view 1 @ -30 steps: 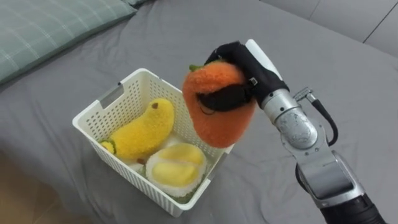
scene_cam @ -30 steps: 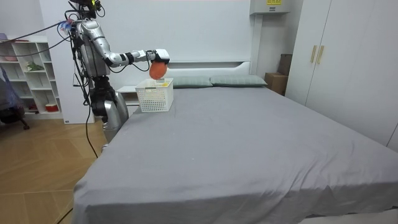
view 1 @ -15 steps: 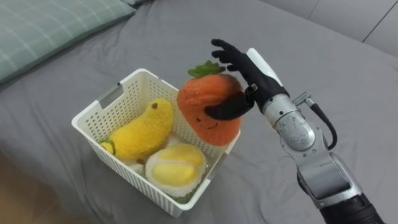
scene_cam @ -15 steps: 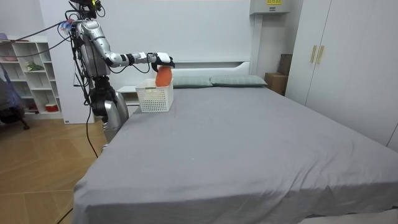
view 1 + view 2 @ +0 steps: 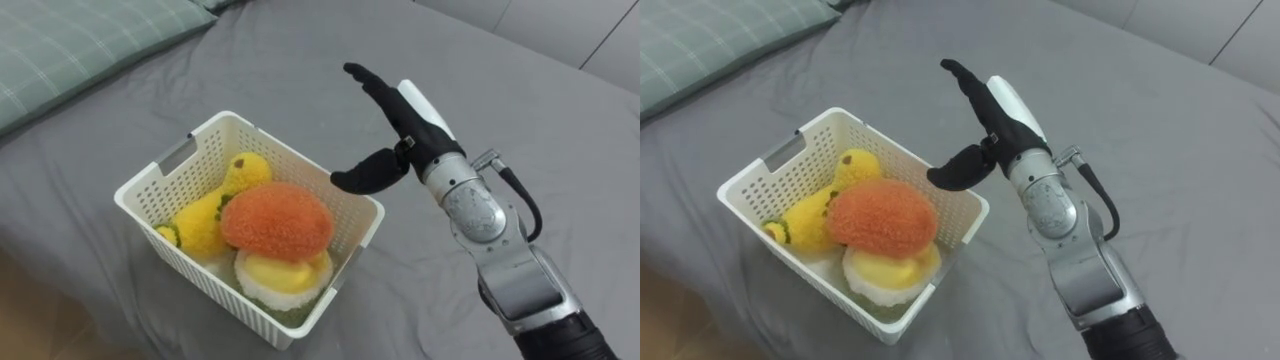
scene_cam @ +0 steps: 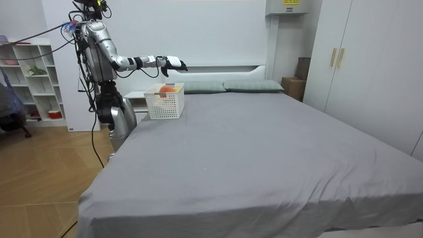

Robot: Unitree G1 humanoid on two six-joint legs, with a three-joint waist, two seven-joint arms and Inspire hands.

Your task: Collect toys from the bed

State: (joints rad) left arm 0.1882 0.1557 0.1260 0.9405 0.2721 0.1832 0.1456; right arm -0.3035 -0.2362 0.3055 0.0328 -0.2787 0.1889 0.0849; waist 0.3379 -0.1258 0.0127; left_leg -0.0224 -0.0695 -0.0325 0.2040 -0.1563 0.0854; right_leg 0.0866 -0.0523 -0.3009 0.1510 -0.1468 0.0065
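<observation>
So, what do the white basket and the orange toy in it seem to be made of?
The white basket looks like rigid moulded plastic: regular slotted walls, smooth rim, cut-out handle. The orange toy looks like plush fabric: fuzzy surface, soft rounded outline; its filling is hidden.

Basket: centre-left of the frame, sitting on the bed.
Top toy: in the basket, lying on two others.
Long toy: left side of the basket, partly under it.
Lower toy: right under it, lower corner.
Right hand: right of centre, above the basket's right rim, not touching.
Pillow: upper left corner, behind the basket.
</observation>
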